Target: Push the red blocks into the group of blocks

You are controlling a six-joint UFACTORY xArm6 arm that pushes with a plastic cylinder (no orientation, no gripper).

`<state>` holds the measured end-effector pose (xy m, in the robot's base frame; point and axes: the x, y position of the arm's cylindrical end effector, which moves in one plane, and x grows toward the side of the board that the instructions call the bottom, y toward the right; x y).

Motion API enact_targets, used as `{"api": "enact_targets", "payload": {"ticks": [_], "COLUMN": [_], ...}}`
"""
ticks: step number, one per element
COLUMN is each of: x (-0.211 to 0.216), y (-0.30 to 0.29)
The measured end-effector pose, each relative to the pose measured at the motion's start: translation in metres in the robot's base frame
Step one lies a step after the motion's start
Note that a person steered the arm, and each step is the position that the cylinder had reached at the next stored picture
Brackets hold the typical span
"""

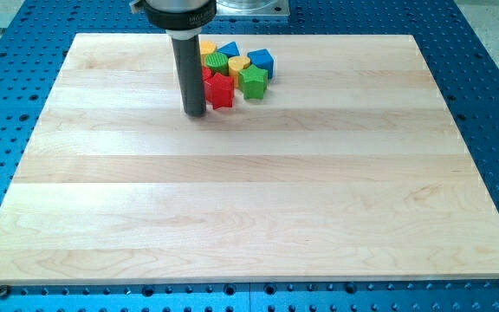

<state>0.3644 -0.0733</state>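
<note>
My tip [195, 113] rests on the wooden board near the view's top, just left of a red star-shaped block [221, 90], touching or almost touching it. The rod hides part of another red block [206, 74] behind it. These sit at the left edge of a tight group: a green round ribbed block [217, 61], a yellow block [237, 64], a blue block [261, 61], a green star-shaped block [253, 81], an orange-yellow block [207, 47] and a second blue block [228, 49] at the back.
The wooden board [249, 199] lies on a blue perforated table [492, 87]. The arm's dark mount [178, 13] hangs over the board's top edge.
</note>
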Motion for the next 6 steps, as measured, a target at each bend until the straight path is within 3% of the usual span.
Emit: {"api": "enact_targets", "payload": {"ticks": [1,2,3,4,5,6], "x": [-0.015,0.009,0.012,-0.031,-0.033,-0.015], "y": [0.027,0.022,-0.029,-0.025,-0.008,-0.039]}}
